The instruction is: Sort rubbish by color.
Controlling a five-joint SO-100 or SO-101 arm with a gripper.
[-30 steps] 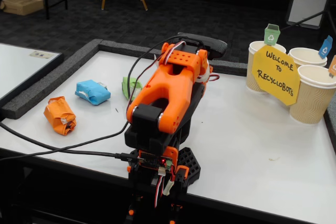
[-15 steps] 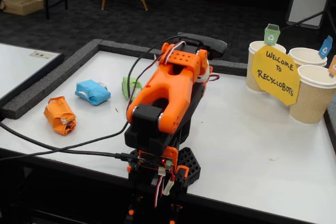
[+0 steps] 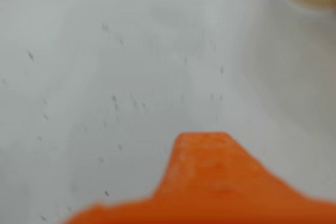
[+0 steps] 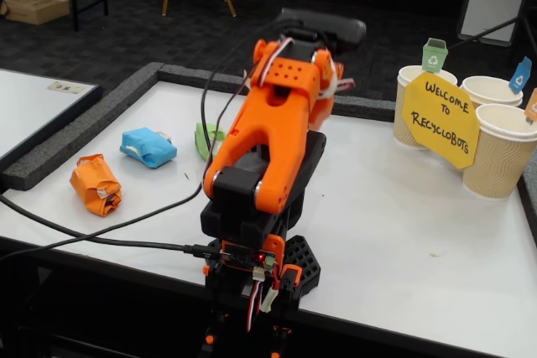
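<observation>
Fingers: one blurred orange tip over bare white table; whether they are open or closed cannot be told. Left in the fixed view lie the orange wad, blue wad and green wad, partly hidden by the arm.

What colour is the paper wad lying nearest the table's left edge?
Orange. The paper wad shows best in the fixed view, left of the light blue one.
</observation>
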